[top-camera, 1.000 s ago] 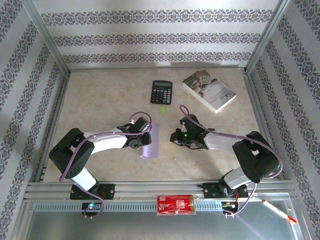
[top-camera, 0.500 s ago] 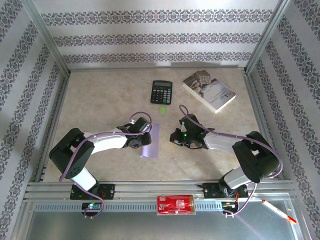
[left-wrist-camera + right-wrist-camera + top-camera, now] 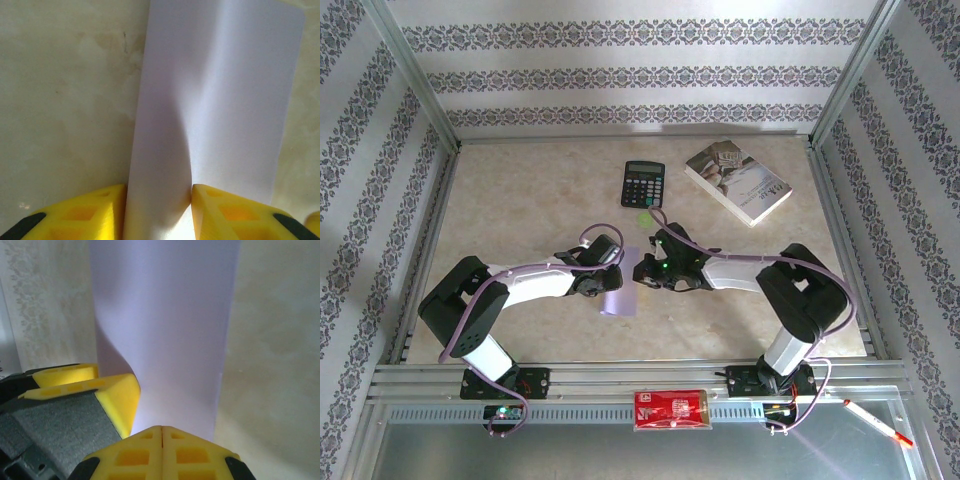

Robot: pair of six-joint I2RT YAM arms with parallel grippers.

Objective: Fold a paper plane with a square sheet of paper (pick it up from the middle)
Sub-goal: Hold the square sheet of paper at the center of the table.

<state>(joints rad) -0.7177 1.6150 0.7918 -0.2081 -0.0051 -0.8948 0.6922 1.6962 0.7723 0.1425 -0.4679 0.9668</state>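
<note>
Our right hand (image 3: pixel 642 272) has swung in from the right — closed tight and empty, its tips now at the edge of the square sheet of paper (image 3: pixel 620 300), likely to press a crease. Our left hand (image 3: pixel 603 282) stays part open around the sheet's raised hump; the pale lilac sheet lies near the middle of the desk (image 3: pixel 520 190), folded narrow, unmarked.

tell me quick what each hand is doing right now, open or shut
left hand: part open, around a raised bend of the square sheet of paper.
right hand: shut, tips pressed together, holding nothing.
</note>
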